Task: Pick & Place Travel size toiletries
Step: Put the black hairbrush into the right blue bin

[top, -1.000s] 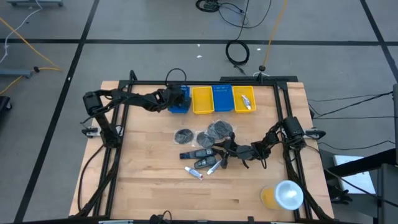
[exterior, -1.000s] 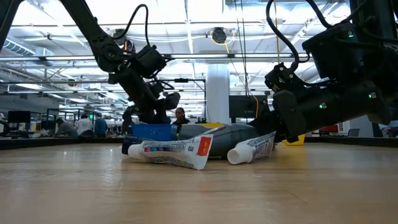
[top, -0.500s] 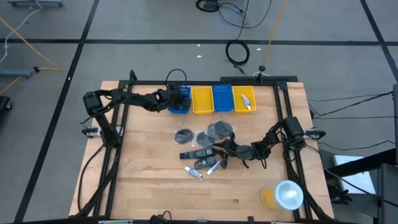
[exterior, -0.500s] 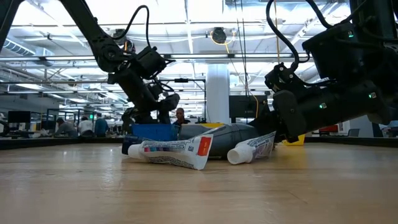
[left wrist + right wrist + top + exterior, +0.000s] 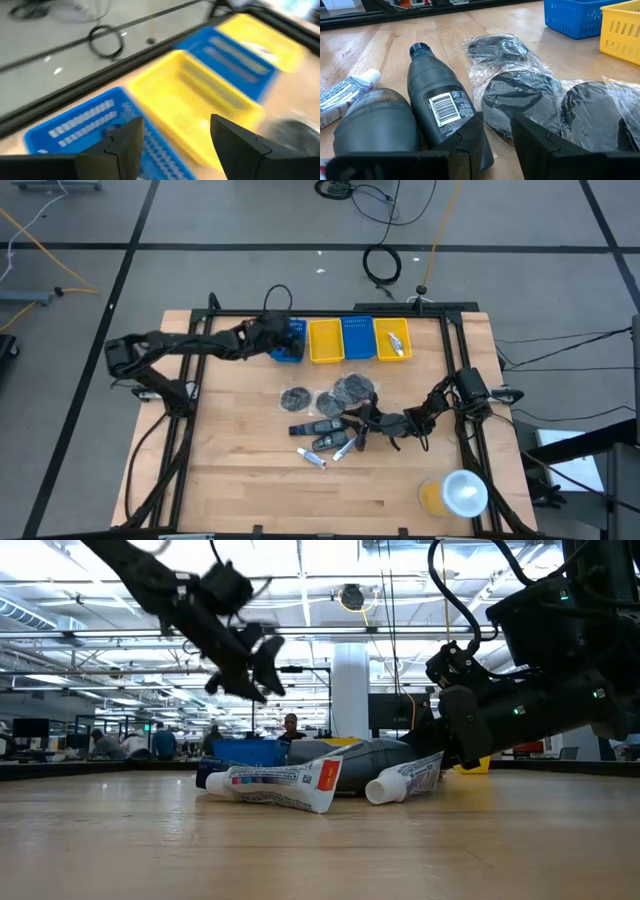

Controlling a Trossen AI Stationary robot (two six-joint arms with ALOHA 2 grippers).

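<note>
Four round dark pouches [image 5: 331, 396] in clear wrap lie clustered mid-tabletop. Just nearer lie dark bottles [image 5: 318, 427] on their sides, and two small white tubes [image 5: 312, 458] beside them. One more pale item [image 5: 396, 342] lies in a yellow bin.

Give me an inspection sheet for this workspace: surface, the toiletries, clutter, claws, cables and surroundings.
Surface: wooden table, bare at the front.
Job's things: dark bottles, wrapped dark discs and white tubes clustered mid-table; one item already lies in the far-right yellow bin.
Clutter: yellow cup with white lid at the table's right front corner.
Claws: left claw open above the blue bin, empty. Right claw low among the toiletries, fingers slightly apart, most likely gripping a bottle.
Cables: coiled black cable on the floor behind the table.
Surroundings: people far off across the room in the low view.
</note>
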